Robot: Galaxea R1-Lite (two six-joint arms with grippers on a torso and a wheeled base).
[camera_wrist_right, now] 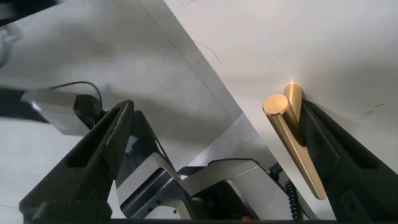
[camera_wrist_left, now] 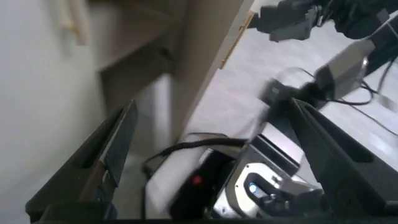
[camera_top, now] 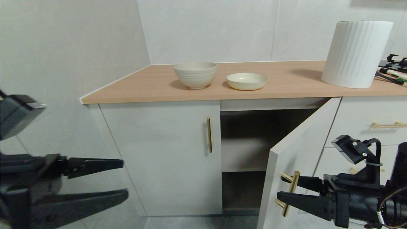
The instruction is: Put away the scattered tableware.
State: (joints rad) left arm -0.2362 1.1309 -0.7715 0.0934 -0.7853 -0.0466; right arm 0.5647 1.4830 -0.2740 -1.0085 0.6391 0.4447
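Right wrist view: the right gripper (camera_wrist_right: 214, 168) is gaping, its fingers flanking the brass handle (camera_wrist_right: 292, 143) without clamping it. In the head view, at five o'clock, the cabinet door (camera_top: 295, 152) is standing wide, probably so tableware can go onto the shelf (camera_top: 243, 156) inside. The left gripper (camera_top: 124, 178), at eight o'clock, is moving, spread, holding nothing. On the countertop (camera_top: 286, 79), towards twelve, the bowl (camera_top: 195, 74) and shallow dish (camera_top: 246, 81) are sitting just apart. The dish is looking bare; the bowl's inside is hidden.
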